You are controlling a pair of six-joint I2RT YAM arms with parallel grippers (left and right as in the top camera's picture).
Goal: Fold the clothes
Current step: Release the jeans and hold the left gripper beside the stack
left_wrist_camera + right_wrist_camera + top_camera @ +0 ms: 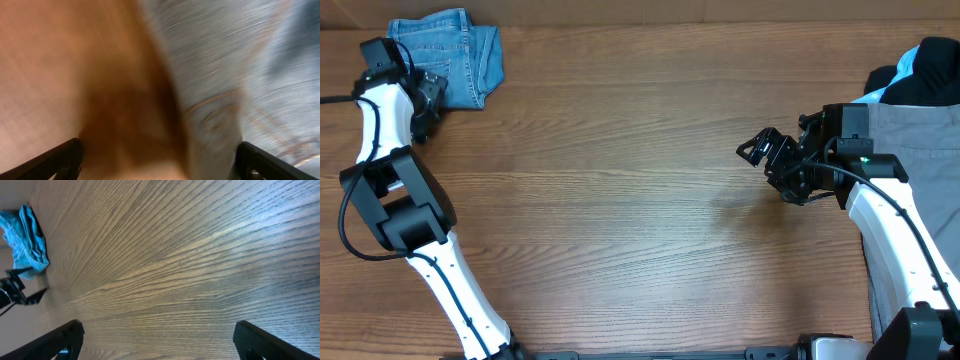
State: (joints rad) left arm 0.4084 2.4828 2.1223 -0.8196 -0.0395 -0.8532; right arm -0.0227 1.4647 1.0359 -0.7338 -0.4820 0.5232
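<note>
The light-blue denim jeans (445, 50) are lying already bundled into a compact, roughly square packet at the far left corner of the table (620, 200). Denim of this kind is probably fairly heavy and stiff for cloth, yet still soft enough to sag, so the layers are likely holding their creases better than thin fabric would. It is not fragile and not slippery. A thick folded edge or a seamed corner is looking like the best place to take hold, since a pinch on one loose layer risks peeling the packet open.

The left tool (426, 98) is hanging at the near left edge of the jeans. Its wrist view is badly blurred, but the two dark fingertips (60, 160) are showing far apart at the bottom corners, with stitched denim filling the upper right. The jaws are standing wide and gripping nothing that I can see; whether a finger is brushing the cloth, I cannot tell.

The right tool (760, 152) is hovering over bare wood, right of centre, jaws spread wide and empty. Behind it, at the right edge, grey trousers (920, 130), a black garment (925, 85) and a pale blue garment (903, 68) are waiting unfolded in a heap.
</note>
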